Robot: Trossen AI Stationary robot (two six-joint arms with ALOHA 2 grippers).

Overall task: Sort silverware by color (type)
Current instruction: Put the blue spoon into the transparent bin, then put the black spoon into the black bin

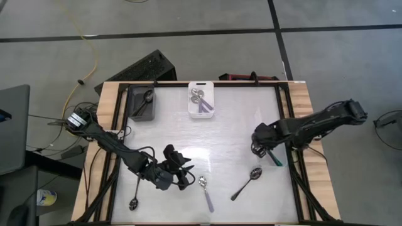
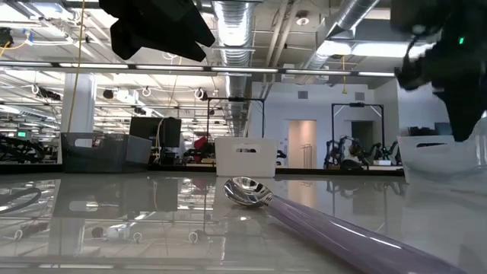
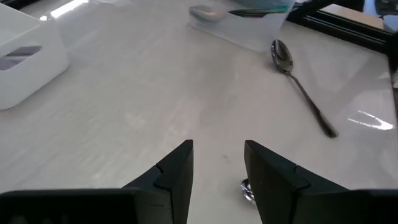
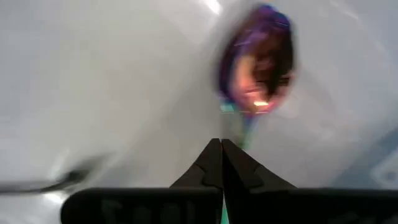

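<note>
Bright, even overhead light fills the scene; ceiling strip lights (image 2: 228, 19) in the low view mirror across the glossy table (image 1: 220, 132), which shows a pale glare patch near its middle. Shadows are faint. In the right wrist view the rainbow spoon (image 4: 256, 59) is heavily blurred, and the low view's lilac-handled spoon (image 2: 304, 213) softens up close.

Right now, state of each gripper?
Left gripper: open, empty, above the silver spoon.
Right gripper: shut, empty, above the rainbow spoon.
</note>
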